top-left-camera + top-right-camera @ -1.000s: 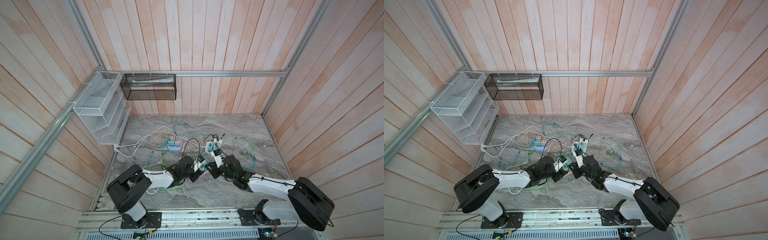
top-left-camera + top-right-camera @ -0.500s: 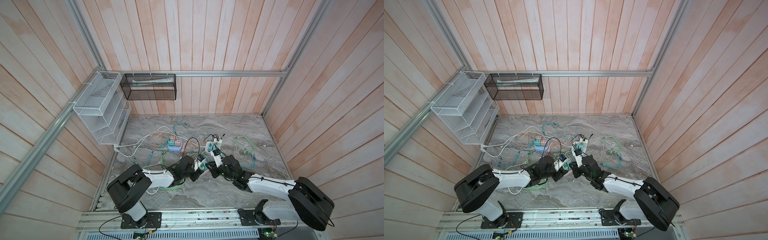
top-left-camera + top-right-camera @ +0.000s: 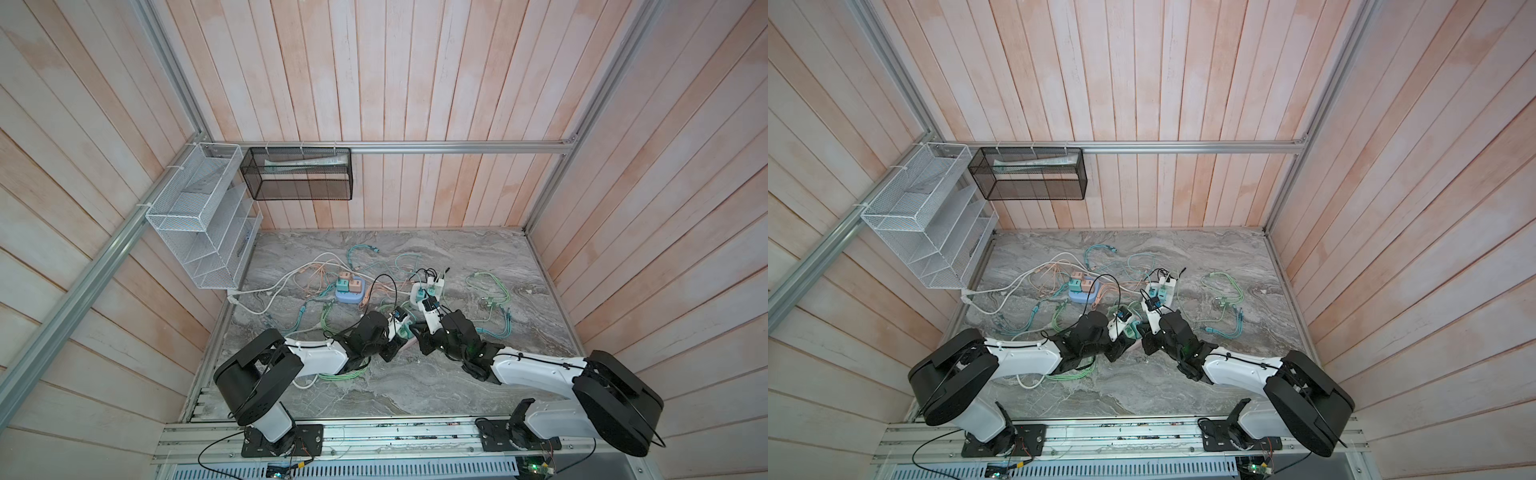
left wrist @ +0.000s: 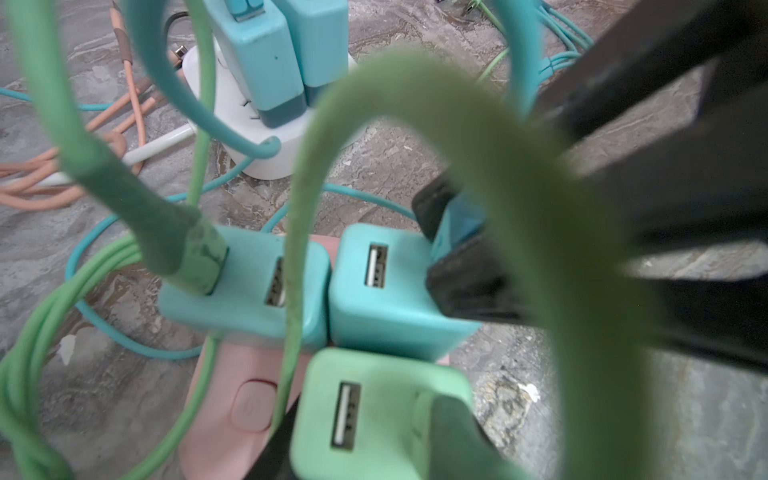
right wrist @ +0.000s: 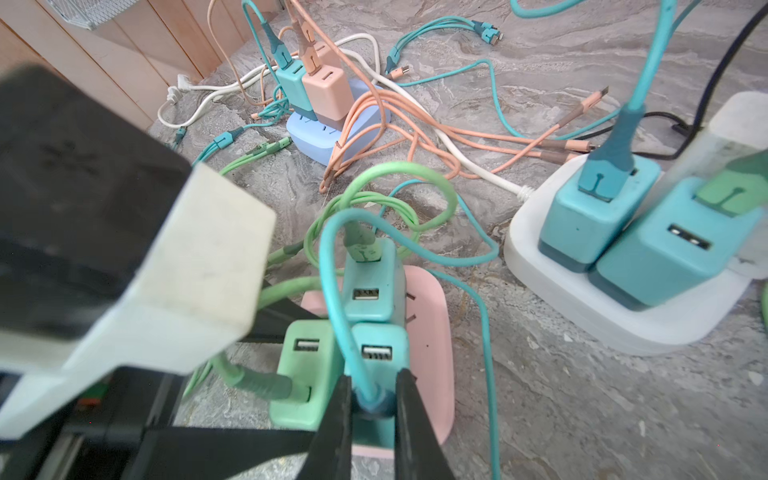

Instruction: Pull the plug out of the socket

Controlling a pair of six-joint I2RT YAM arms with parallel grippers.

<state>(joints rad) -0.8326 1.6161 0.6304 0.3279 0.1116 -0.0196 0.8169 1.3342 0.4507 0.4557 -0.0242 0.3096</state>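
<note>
Just below centre in both top views, the right gripper (image 5: 370, 397) is clamped on the teal plug (image 5: 374, 409) (seated in a teal charger (image 5: 376, 353)) on the pink socket (image 3: 409, 342). The left gripper (image 4: 370, 432) squeezes the green charger (image 4: 374, 399) alongside. Beyond lie the white strip (image 5: 623, 332) and the blue strip (image 5: 309, 143).

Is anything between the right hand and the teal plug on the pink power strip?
No. The right hand is shut on the teal plug, a finger on each side. Its own teal cable and green cables loop over the chargers; nothing visible blocks the pull.
</note>
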